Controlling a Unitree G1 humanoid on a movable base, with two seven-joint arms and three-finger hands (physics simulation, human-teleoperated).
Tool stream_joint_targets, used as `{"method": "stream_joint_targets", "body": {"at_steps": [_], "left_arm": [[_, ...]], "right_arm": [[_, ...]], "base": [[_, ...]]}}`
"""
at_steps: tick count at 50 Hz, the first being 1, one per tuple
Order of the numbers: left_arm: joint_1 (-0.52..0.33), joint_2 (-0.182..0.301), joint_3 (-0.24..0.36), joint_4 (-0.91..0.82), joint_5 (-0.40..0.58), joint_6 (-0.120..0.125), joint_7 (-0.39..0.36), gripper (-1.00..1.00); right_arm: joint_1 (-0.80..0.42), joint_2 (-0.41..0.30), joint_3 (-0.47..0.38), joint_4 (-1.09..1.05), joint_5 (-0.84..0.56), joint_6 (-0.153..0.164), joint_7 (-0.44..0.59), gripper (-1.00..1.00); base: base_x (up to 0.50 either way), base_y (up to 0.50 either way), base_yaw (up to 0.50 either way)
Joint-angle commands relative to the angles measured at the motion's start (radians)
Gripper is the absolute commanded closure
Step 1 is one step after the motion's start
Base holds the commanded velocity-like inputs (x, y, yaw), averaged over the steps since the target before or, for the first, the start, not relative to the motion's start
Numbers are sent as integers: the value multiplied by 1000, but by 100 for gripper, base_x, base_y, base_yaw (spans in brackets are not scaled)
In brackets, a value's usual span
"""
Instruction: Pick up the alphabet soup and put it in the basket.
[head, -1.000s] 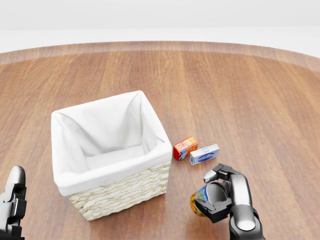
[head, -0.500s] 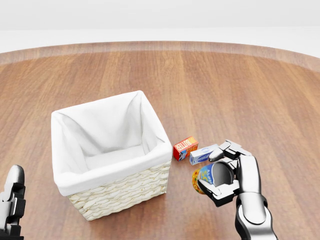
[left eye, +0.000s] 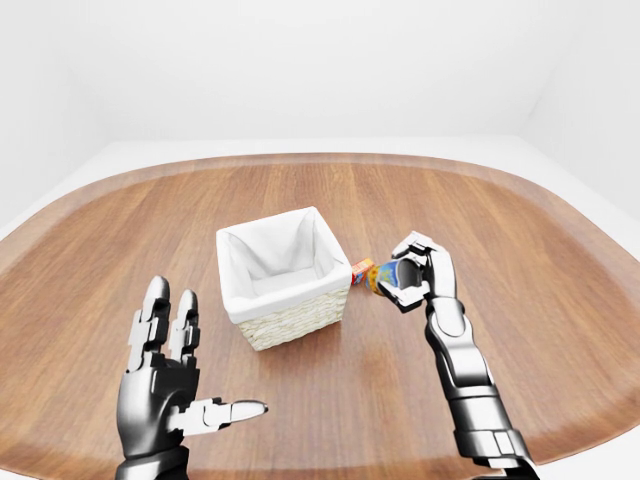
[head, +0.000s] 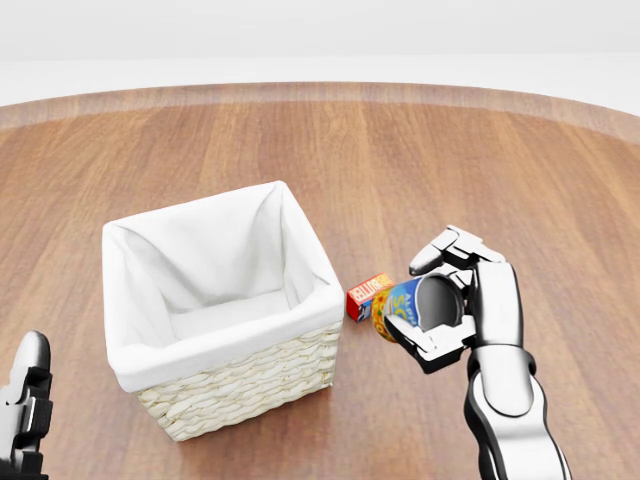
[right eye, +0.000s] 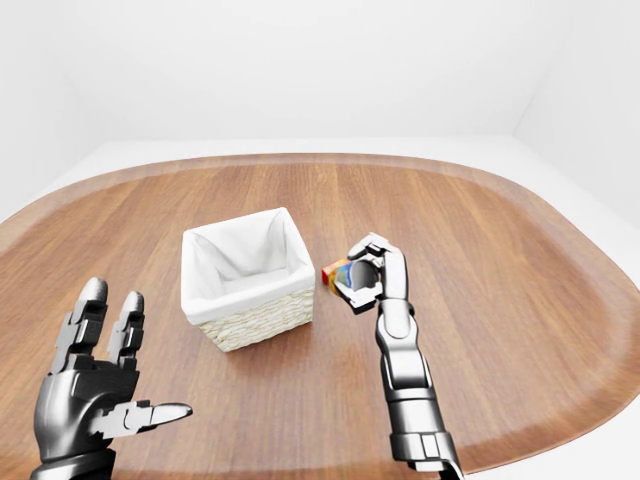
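Right hand (head: 440, 300) clamps the colourful alphabet soup can (head: 398, 309) just right of the white-lined wicker basket (head: 222, 305); left hand (left eye: 165, 385) hangs open-fingered, empty.

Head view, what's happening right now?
The right hand is closed round the alphabet soup can, holding it above the table just right of the basket. The red box lies beside the basket. The left hand hangs open and empty, low on the left.
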Motion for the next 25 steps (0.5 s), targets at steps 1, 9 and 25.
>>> {"method": "stream_joint_targets", "body": {"at_steps": [1,9,25], "left_arm": [[3,-2,1,-1,-2,0,-4,-100],[3,0,0,-1,-3,0,-5,-100],[8,-4,6,-7,-10,0,-17,-100]], "right_arm": [[-33,15,17,-107,-49,0,-10,100],[-98,26,30,-105,-58,0,-23,100],[-164,70,83,-182,-106,0,-44,100]], "base": [[0,0,0],[0,0,0],[0,0,0]]}}
